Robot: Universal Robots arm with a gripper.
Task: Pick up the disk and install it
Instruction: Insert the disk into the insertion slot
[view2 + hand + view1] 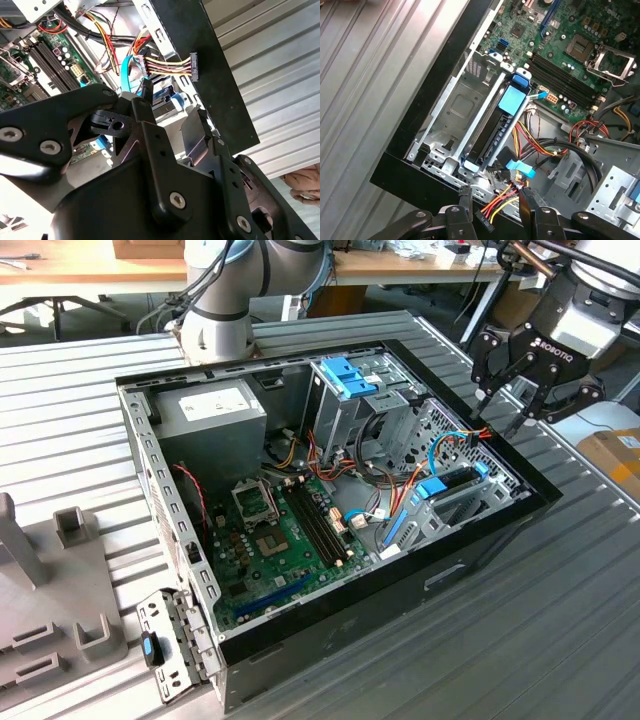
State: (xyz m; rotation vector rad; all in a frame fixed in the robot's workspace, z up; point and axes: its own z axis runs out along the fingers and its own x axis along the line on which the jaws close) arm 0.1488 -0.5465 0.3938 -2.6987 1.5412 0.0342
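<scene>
The disk (452,484) stands on edge in the metal drive bay at the open computer case's corner, on the exterior view's right. It is a dark slab with a light-blue bracket. In the first wrist view the disk (493,125) sits in that bay below my fingers. My gripper (500,410) hangs just above and beyond that corner, open, with nothing between its fingers. In the first wrist view my gripper (494,196) straddles a black power connector (485,218) on coloured wires. In the second wrist view, part of the blue bracket (167,100) shows between the fingertips of my gripper (172,107).
The case (480,550) lies open on a ribbed metal table (520,650). Inside it are a grey power-supply box (215,410), a tall cage with blue tabs (350,375), the motherboard (290,530) and loose cables. A grey fixture (50,590) stands at the exterior view's left.
</scene>
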